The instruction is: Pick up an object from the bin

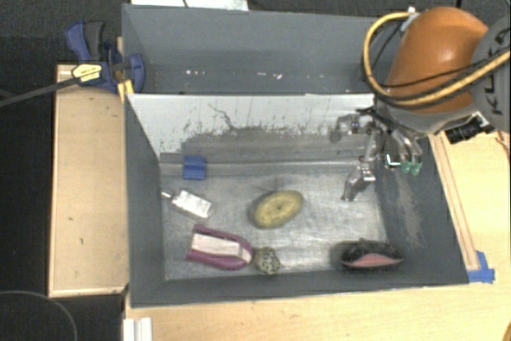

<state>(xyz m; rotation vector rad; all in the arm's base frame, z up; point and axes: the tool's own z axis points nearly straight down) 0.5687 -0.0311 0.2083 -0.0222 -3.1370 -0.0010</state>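
Observation:
My gripper point(357, 181) hangs in the right part of the bin, above the floor and near the back wall, with nothing seen in it. A black object with a pink face point(369, 255) lies below it at the front right. To the gripper's left, mid-floor, rests a round olive-yellow disc point(277, 208). Both lie apart from the gripper.
A small mottled grey-green lump point(267, 260) and a purple and white object point(217, 248) lie at the front left. A small white bottle point(190, 204) and a blue block point(194, 168) sit further back on the left. The arm with its orange dome overhangs the bin's right rim.

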